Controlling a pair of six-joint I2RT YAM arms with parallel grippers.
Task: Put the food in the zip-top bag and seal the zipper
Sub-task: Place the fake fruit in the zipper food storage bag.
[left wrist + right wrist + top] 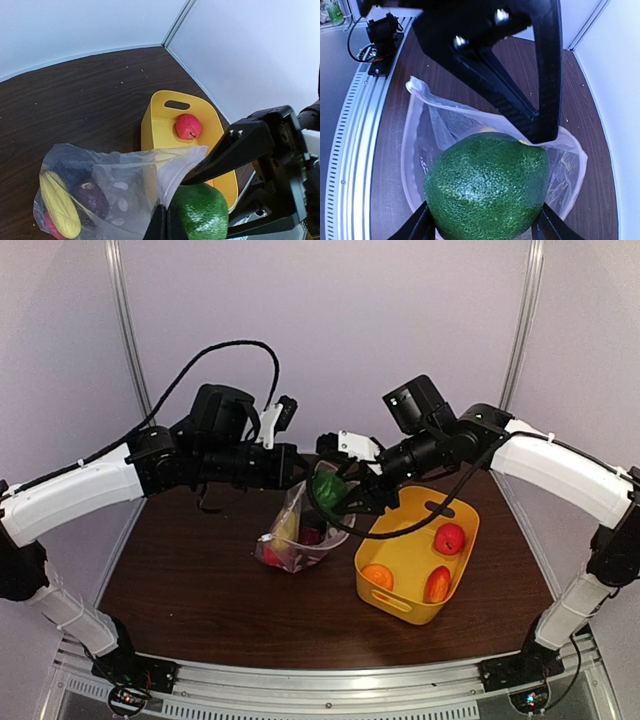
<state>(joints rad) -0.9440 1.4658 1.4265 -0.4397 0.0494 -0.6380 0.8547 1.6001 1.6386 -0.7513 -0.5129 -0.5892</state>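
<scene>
The left gripper (164, 226) is clenched on the rim of the clear, grey-dotted plastic zip-top bag (125, 182), holding its mouth open above the dark wooden table (190, 570). Inside lie a yellow toy piece (59, 205), a dark purple piece (91, 197) and a red piece (270, 556). The right gripper (482, 227) grasps a pebbly green toy fruit (487, 190) just above that mouth. Beside the bag, the yellow plastic tub (400, 602) holds a red fruit (450, 537), an orange fruit (377, 576) and a red-orange fruit (437, 583).
</scene>
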